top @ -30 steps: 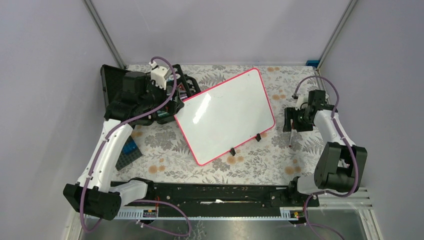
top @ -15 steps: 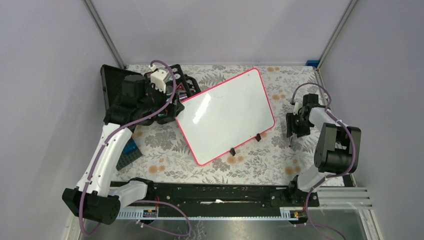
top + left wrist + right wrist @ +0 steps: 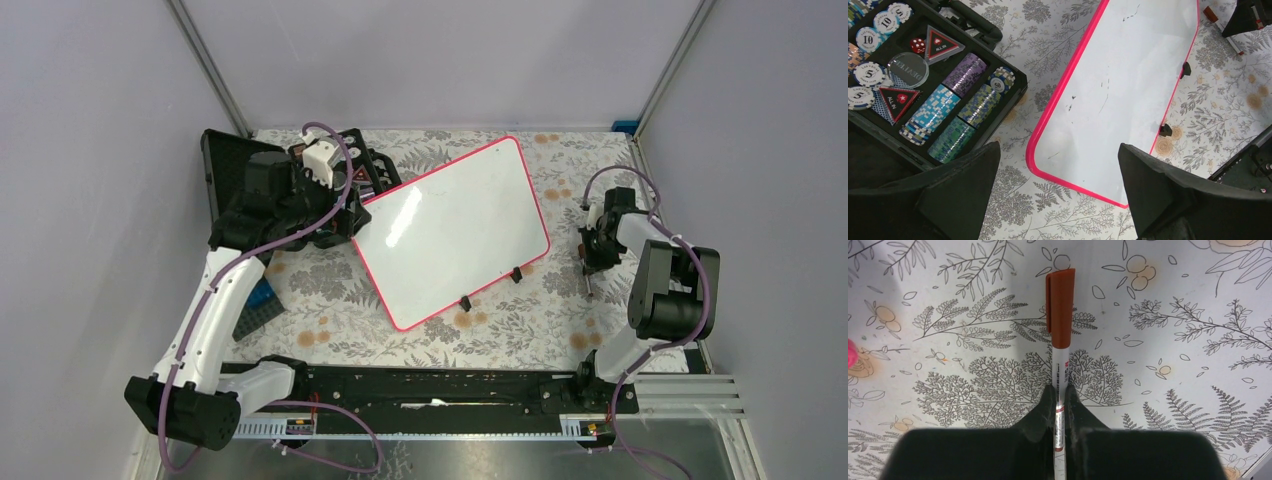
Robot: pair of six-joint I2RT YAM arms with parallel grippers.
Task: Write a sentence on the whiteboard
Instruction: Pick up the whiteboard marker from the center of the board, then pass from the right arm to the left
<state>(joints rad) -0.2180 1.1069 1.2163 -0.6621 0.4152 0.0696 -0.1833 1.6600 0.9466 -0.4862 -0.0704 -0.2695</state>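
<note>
**Marker [image 3: 1060, 305] pinched on the floral bench [image 3: 330, 300]**

The right fingers [image 3: 1044, 412] clamp its white barrel, far right in the overhead view. The left fingers [image 3: 960, 192] gape wide over the whiteboard [image 3: 450, 230]'s left edge; it lies flat mid-frame. Lilac walls [image 3: 450, 60] surround.

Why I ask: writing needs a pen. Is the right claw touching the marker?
Touching. The right wrist view shows the right claw shut on the marker, both fingers pressed against its white barrel.
</note>
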